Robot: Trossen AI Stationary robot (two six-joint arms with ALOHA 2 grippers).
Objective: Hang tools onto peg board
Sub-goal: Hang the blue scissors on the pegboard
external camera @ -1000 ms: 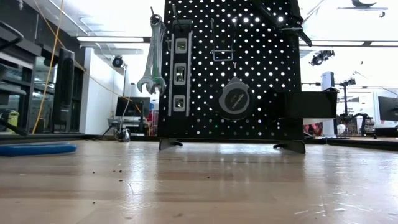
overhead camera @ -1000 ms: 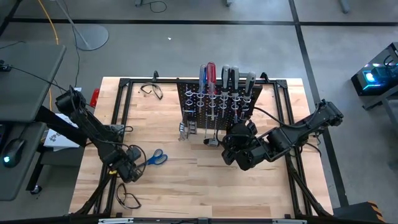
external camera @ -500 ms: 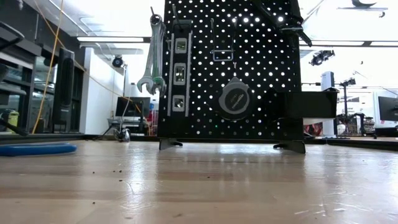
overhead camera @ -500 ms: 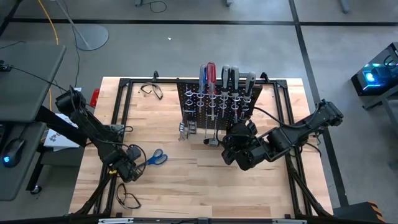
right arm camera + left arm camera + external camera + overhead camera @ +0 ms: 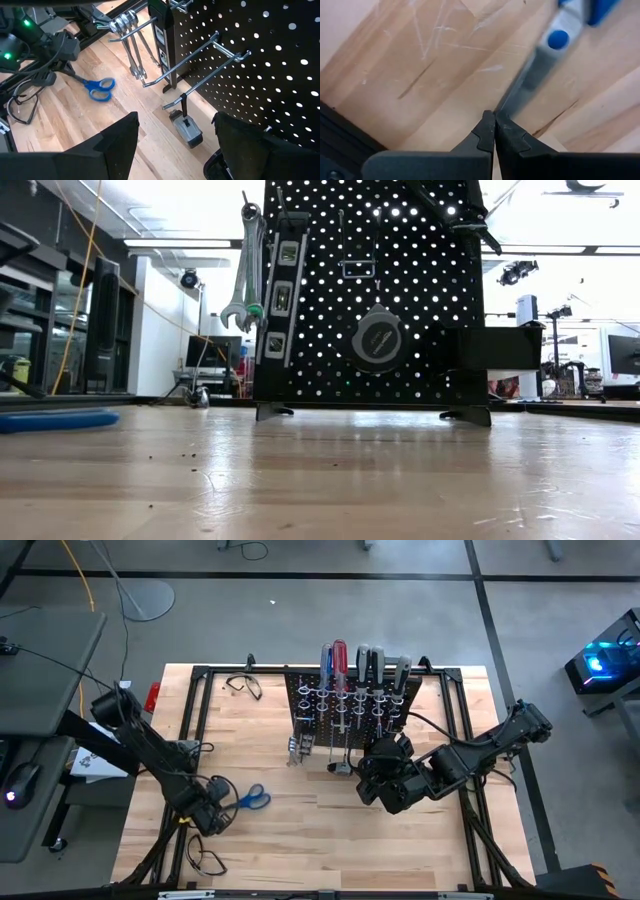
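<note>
**Op:** Where are the scissors?

**Me:** Flat on the table (image 5: 300, 840), front-left, well apart from the peg board (image 5: 345, 705). The scissors (image 5: 250, 796) have their blue handles toward the board and the blade end toward my left gripper (image 5: 207, 815).

**Op:** Left fingers?

**Me:** Pressed together, no gap. In the left wrist view the blade (image 5: 535, 70) runs right up to my left fingertips (image 5: 494, 114). Can't tell whether I'm nipping the tip or just touching it.

**Op:** Right side?

**Me:** My right gripper (image 5: 385, 790) waits raised in front of the board w/ fingers spread wide, nothing between them. From there I see two long hooks, one bare and one holding the tape measure, plus the wrenches (image 5: 131, 45) already hung.

**Op:** So how to do it well?

**Me:** IMO a tip pinch is poor: thin, slick steel, it'd swing. Better to open up and re-grip across both blades near the pivot, so the handle loops hang free. Lift straight up, approach square to the board, thread one loop over a bare hook and let go only once it's seated.

**Op:** Risks?

**Me:** Blades splaying mid-carry, or bumping the wrenches.
</note>
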